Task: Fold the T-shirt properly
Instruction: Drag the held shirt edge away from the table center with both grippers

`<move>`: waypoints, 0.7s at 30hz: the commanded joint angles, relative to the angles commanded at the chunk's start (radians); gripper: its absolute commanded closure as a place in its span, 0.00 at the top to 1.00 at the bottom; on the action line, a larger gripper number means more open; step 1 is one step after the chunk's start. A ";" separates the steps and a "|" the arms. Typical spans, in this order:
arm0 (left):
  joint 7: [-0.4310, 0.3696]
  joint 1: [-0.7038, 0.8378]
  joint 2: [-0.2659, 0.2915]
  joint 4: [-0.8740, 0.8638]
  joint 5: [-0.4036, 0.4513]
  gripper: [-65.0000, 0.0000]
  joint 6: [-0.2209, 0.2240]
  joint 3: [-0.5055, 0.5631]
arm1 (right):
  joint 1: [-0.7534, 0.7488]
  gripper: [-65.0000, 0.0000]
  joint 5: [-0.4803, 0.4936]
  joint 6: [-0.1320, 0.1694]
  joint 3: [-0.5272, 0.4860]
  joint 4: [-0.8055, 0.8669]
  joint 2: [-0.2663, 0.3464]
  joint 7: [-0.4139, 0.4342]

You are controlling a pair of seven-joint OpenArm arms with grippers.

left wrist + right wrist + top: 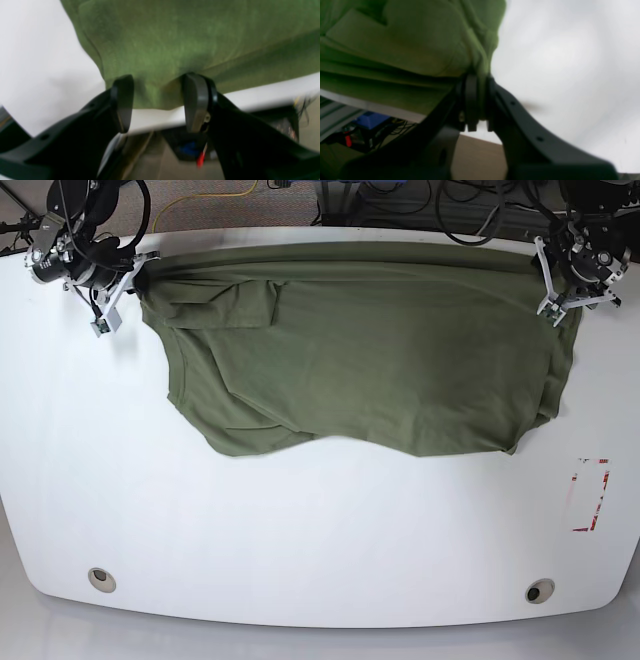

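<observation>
T-shirt (360, 345) spread along surface (300, 520) far edge, crumpled at near hem | right gripper (480, 100) pinched tight on its corner | left gripper (157, 100) jaws apart, cloth between, unclamped | risk: left corner slips out when lifted, dragging the fold askew

white table (300, 540) | red-marked rectangle (591, 494) | two holes | cables (440, 205)

1 T-shirt (360, 350), 1 table (300, 530), 2 arms.
</observation>
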 joint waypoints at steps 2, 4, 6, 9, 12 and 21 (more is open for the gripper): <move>0.029 0.003 0.008 0.025 0.000 0.46 0.000 -0.014 | -0.008 0.07 0.003 0.000 0.000 0.002 0.002 0.000; 0.048 0.003 0.028 0.037 0.000 0.46 0.000 -0.032 | -0.009 0.07 0.003 0.000 0.000 0.002 0.002 0.000; 0.052 -0.002 0.038 0.043 0.000 0.46 0.000 -0.046 | -0.009 0.08 0.003 0.000 0.000 0.002 0.002 0.000; 0.054 -0.015 0.046 0.044 0.000 0.46 0.000 -0.048 | -0.009 0.10 0.003 0.000 0.000 0.002 -0.002 0.000; 0.060 -0.051 0.048 0.061 0.000 0.46 0.000 -0.051 | -0.012 0.26 0.003 0.000 0.002 0.002 -0.002 0.000; 0.132 -0.143 0.051 0.117 -0.003 0.47 0.000 -0.048 | -0.017 0.68 0.005 0.000 0.003 0.129 -0.009 -0.002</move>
